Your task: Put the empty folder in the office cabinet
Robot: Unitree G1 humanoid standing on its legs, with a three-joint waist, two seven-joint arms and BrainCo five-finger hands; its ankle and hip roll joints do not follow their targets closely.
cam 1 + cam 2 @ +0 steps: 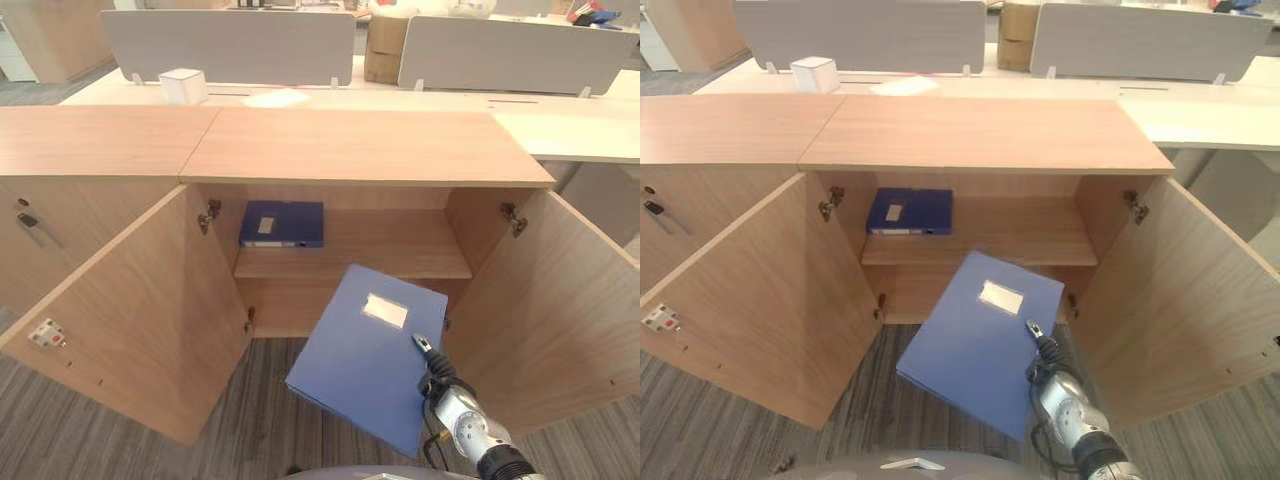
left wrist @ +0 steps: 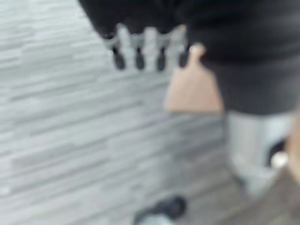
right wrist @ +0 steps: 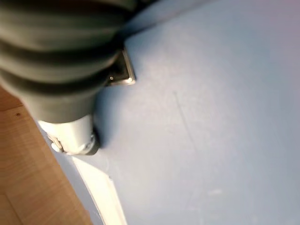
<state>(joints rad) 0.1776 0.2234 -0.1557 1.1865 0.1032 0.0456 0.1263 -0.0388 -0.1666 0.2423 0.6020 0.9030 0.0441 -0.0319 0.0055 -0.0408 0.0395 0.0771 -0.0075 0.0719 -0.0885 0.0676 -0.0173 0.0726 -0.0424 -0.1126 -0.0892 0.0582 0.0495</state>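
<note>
Transport is underway: the right hand (image 1: 432, 368) is carrying the blue folder (image 1: 365, 355) tilted in front of the open cabinet (image 1: 360, 150), thumb pinching its upper face, fingers hidden beneath. Next it is needing a forward reach onto the shelf (image 1: 390, 250), beside the darker folder (image 1: 283, 223).

Folder (image 1: 368, 355) before cabinet (image 1: 360, 145)

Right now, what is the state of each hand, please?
Left hand: open, fingers straight, holding nothing.
Right hand: shut on the blue folder, held before the open cabinet.
</note>
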